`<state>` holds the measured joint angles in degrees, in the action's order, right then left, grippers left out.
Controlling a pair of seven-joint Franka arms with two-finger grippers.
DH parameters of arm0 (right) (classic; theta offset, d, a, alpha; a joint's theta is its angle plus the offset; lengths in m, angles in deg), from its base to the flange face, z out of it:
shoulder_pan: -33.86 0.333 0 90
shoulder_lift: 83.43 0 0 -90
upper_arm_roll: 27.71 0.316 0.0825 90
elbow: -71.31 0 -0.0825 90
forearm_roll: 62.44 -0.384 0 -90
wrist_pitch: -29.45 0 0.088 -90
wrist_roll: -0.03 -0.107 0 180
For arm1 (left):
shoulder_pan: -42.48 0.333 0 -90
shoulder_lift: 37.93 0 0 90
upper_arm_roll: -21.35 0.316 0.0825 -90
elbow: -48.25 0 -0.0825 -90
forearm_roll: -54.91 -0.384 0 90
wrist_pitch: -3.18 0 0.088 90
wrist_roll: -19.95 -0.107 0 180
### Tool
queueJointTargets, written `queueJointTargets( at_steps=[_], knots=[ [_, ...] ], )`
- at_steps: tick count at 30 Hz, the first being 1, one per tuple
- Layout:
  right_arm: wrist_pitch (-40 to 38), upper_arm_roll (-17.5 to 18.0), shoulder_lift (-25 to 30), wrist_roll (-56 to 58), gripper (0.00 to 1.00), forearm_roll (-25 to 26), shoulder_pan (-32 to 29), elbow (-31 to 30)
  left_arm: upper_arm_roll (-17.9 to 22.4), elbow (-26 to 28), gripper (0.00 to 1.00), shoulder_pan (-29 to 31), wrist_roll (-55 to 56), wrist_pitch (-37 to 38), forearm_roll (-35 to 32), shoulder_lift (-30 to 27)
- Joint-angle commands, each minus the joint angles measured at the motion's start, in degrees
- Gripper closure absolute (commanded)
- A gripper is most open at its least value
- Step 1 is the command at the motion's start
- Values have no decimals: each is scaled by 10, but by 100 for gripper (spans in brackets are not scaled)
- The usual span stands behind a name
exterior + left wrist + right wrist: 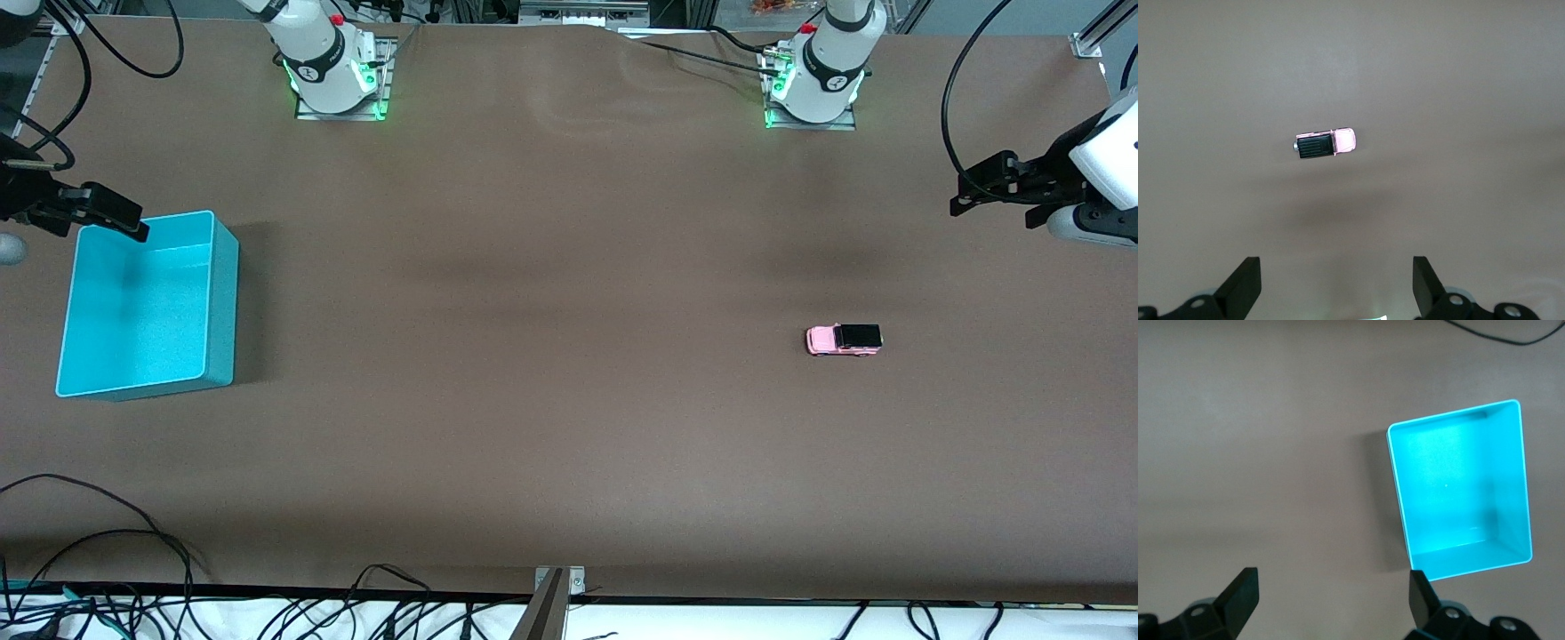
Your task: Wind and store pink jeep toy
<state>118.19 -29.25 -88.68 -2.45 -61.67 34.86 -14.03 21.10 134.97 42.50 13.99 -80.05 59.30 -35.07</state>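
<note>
The pink jeep toy [843, 340] stands on its wheels on the brown table, toward the left arm's end; its body is light pink and its rear roof black. From above, in the left wrist view, the jeep [1326, 143] lies well apart from the fingers. My left gripper [991, 209] hangs open and empty high over the table at that end, also seen at its own wrist [1337, 287]. My right gripper [98, 218] hovers open and empty over the rim of the teal bin [222, 302], fingers [1245, 587] wide apart.
The teal bin [1399, 495] has nothing in it and sits at the right arm's end of the table. Black cables [133, 587] trail along the table edge nearest the front camera. A metal bracket [556, 591] sticks up at the middle of that edge.
</note>
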Motion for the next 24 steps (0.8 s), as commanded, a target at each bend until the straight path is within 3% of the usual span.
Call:
queueJointTargets(
  at_steps=[1,24],
  knots=[
    [-11,4,1,9,0,6,-1,16,-1,-19,0,-1,2,15,1,9],
    [-24,4,-4,-2,0,1,-1,15,-2,-16,0,-4,2,22,0,9]
  ],
)
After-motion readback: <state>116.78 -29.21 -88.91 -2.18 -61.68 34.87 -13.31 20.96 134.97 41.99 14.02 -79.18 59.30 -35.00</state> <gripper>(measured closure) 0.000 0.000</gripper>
